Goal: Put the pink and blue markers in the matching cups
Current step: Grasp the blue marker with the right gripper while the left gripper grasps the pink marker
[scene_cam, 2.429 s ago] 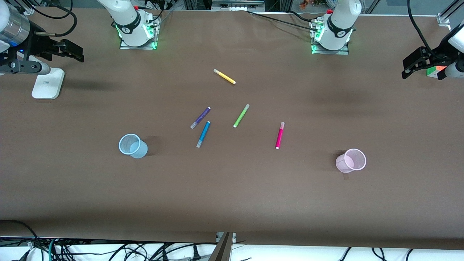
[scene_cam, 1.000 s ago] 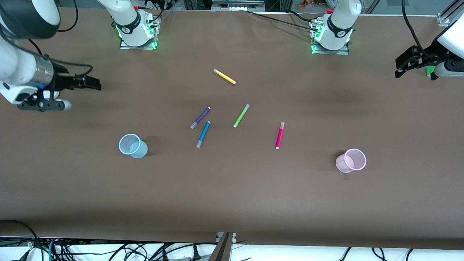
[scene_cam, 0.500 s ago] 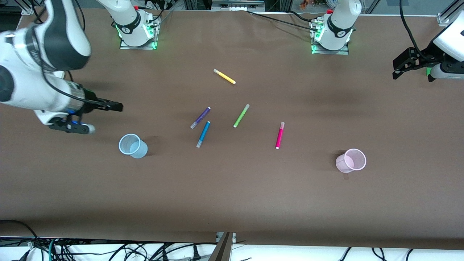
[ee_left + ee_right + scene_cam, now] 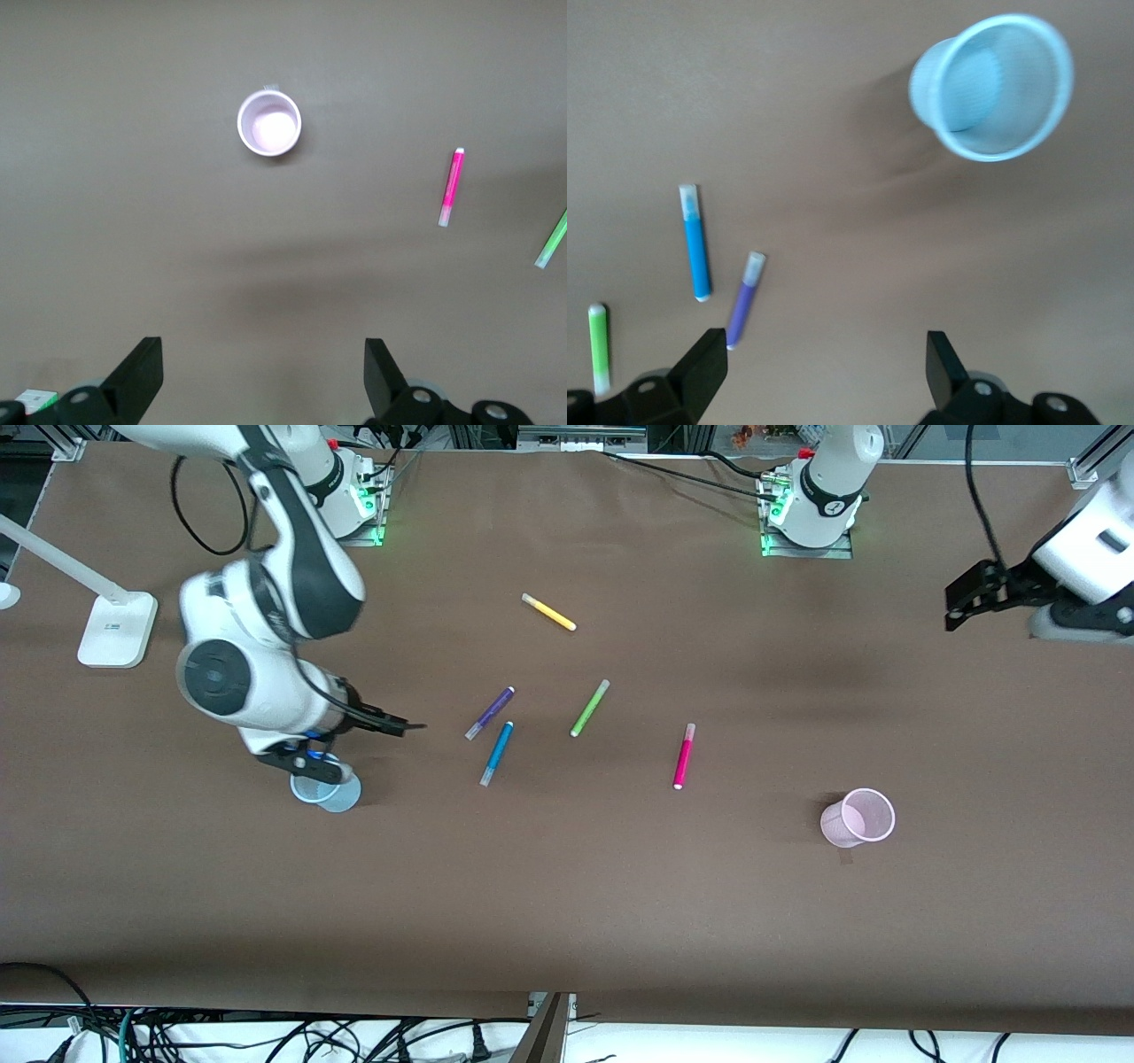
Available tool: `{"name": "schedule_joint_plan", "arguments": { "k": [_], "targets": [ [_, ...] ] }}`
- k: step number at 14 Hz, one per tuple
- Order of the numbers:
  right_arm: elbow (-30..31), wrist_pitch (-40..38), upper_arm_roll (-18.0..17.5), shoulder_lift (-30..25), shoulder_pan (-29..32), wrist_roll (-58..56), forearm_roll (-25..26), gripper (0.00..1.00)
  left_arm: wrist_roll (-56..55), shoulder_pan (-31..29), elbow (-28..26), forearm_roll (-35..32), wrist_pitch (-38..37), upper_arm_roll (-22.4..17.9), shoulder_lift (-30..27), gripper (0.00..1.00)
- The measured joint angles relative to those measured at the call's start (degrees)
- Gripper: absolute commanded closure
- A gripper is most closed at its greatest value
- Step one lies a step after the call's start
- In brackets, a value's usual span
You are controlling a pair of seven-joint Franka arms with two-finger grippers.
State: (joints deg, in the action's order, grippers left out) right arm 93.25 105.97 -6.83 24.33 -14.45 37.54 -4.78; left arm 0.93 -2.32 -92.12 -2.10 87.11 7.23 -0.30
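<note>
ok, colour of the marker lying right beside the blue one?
Dark purple marker with a pale cap; clearest in the right wrist view.

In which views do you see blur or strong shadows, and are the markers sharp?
Front view: the markers are sharp, the blue marker and pink marker both crisp; soft arm shadows darken the table. Right wrist view: slightly blurred, the blue cup smeared at its rim. Left wrist view: clearer, with a broad soft shadow band below the pink cup.

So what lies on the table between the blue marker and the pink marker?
In the front view only the lime-green marker sits between the blue marker and pink marker, slightly farther from the camera.
</note>
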Motion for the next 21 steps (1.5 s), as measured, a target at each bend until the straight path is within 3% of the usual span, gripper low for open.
{"name": "schedule_joint_plan", "arguments": {
  "k": [5, 7, 12, 17, 21],
  "targets": [
    [0.0, 9.9, 0.0, 6.8, -4.5, 5.3, 0.0, 0.01, -0.3, 1.4, -0.7, 0.0, 1.8, 5.9, 12.3, 0.00],
    [-0.1, 12.6, 0.0, 9.2, -5.9, 5.5, 0.0, 0.01, -0.5, 2.8, -0.8, 0.0, 7.2, 8.0, 17.5, 0.00],
    [-0.9, 18.2, 0.0, 14.7, -9.7, 7.8, 0.0, 0.02, -4.0, 9.5, -1.8, -0.2, 21.3, 8.5, 27.3, 0.00],
    [-4.1, 19.2, 0.0, 18.7, -10.6, 7.9, 0.0, 0.02, -9.2, 13.3, -14.2, -1.6, 41.4, 8.6, 30.5, 0.00],
    [-4.3, 22.5, 0.0, 20.6, -11.2, 7.9, 0.0, 0.03, -13.0, 14.7, -17.4, -6.6, 45.2, 8.6, 31.5, 0.00]
  ]
}}
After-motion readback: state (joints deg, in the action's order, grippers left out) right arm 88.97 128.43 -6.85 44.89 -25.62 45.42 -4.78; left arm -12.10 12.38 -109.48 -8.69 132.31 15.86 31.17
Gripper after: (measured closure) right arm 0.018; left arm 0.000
